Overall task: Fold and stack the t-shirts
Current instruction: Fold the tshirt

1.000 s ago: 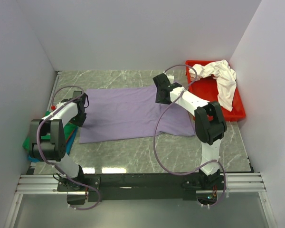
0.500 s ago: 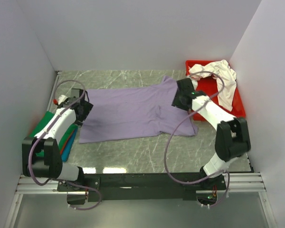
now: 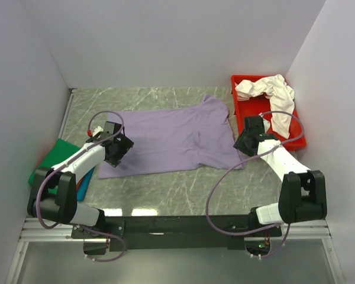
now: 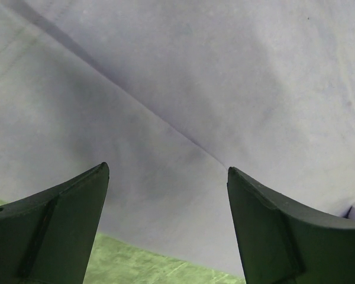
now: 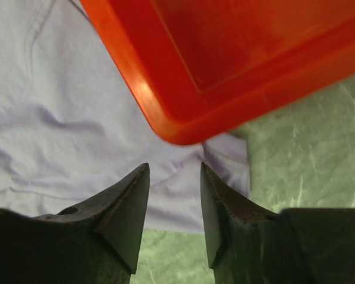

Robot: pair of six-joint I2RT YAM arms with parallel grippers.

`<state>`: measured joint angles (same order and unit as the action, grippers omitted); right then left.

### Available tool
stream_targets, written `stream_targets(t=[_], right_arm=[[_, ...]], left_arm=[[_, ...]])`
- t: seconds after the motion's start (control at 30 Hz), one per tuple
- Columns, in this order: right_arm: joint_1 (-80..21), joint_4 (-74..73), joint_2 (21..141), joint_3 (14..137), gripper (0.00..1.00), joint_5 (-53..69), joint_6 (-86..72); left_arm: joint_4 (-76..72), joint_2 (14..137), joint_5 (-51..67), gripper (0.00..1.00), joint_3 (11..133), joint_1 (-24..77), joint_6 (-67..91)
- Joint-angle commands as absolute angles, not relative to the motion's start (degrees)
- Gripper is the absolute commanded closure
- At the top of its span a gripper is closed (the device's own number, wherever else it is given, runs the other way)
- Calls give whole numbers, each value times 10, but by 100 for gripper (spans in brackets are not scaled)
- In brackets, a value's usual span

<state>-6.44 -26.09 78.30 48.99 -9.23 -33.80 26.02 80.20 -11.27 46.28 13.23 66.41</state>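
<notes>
A lavender-purple t-shirt lies spread flat across the middle of the table. My left gripper hovers over its near-left part; in the left wrist view its jaws stand open and empty above the lavender cloth. My right gripper is at the shirt's right edge beside the red tray. It is open too, with nothing between its fingers. A creamy white t-shirt lies crumpled in the tray. A folded green t-shirt tops a stack at the far left.
White walls close in the left, back and right sides. The tray's corner is close ahead of the right fingers, with marble beside it. Blue and red-orange cloth edges show under the green shirt. Both arms' cables loop over the near table.
My left gripper has opened and moved right, onto the shirt's near-left part. The right arm swung from the shirt's far middle to its right edge by the tray. A sleeve now lies out at the far right.
</notes>
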Motion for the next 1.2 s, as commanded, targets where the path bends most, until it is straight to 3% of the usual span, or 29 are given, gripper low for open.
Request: stream_targets(t=[0.0, 0.33, 0.7, 1.17], right_arm=[[-58, -219, 813, 534, 54, -85, -338], [-46, -230, 903, 578, 57, -135, -365], [-23, -244, 848, 534, 56, -203, -391], [-71, -237, 802, 488, 53, -149, -380]], left_arm=[[225, 809, -99, 14, 463, 137, 643], [224, 813, -98, 14, 467, 136, 635], [224, 817, -96, 14, 464, 136, 634], [225, 813, -95, 13, 464, 136, 634]])
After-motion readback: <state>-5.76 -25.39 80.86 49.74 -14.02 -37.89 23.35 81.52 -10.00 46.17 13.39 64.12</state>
